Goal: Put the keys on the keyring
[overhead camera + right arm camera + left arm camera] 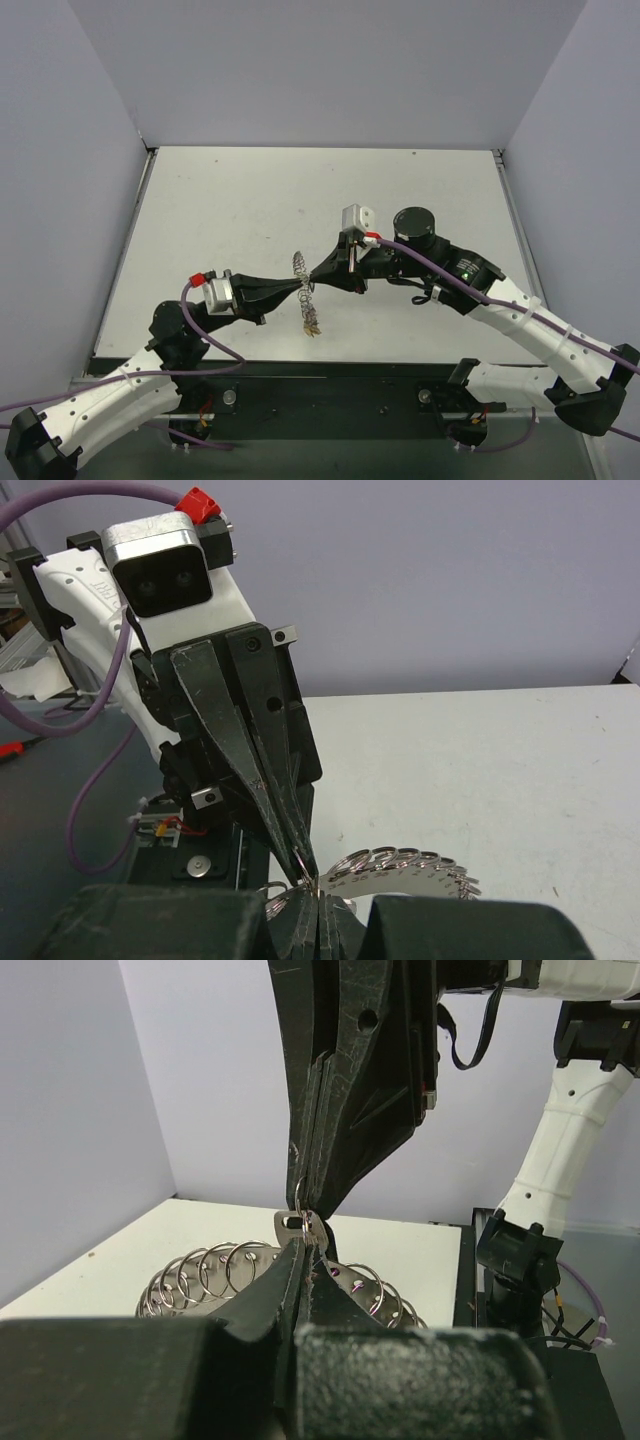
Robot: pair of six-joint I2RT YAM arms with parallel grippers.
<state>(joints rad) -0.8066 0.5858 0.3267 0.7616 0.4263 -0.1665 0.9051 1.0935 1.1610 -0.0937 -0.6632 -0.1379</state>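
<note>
The keyring (pixel 300 265) is a silvery coil of several small rings on a numbered metal band, held above the table between both grippers. It also shows in the left wrist view (pixel 200 1270) and the right wrist view (pixel 410 868). My left gripper (pixel 302 287) (pixel 305 1255) is shut on the band's end tab. My right gripper (pixel 314 284) (pixel 325 895) meets it tip to tip and is shut on one small ring there. Small yellowish bits (pixel 314 328) hang at the coil's near end, too small to name as keys. No coloured key heads show clearly.
The white table (pixel 400 190) sits between grey walls on the left, the back and the right. Its black front edge (pixel 330 375) carries the arm bases. The right arm's white links (pixel 565 1150) rise behind the grippers in the left wrist view.
</note>
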